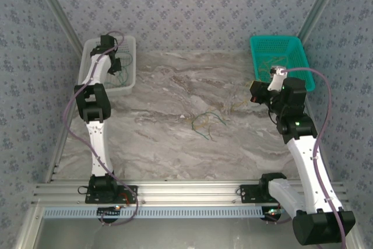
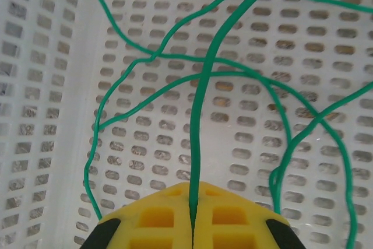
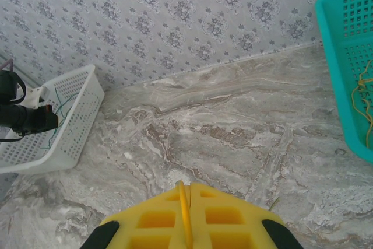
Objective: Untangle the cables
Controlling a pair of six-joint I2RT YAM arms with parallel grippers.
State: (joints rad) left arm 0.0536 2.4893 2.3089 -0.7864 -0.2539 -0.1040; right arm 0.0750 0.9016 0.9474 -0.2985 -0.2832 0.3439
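Mid-sorting: the left fingers (image 2: 163,217) clamped a green cable (image 2: 201,115) over the white basket (image 2: 46,86); the right fingers (image 3: 154,220) pinched a yellow cable (image 3: 184,214). Next, each likely needed to open and drop it

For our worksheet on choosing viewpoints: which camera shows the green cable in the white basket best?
The left wrist view: the green cable runs large and sharp from the shut left end effector over the white basket. The top view shows a faint thread; the right wrist, a distant one.
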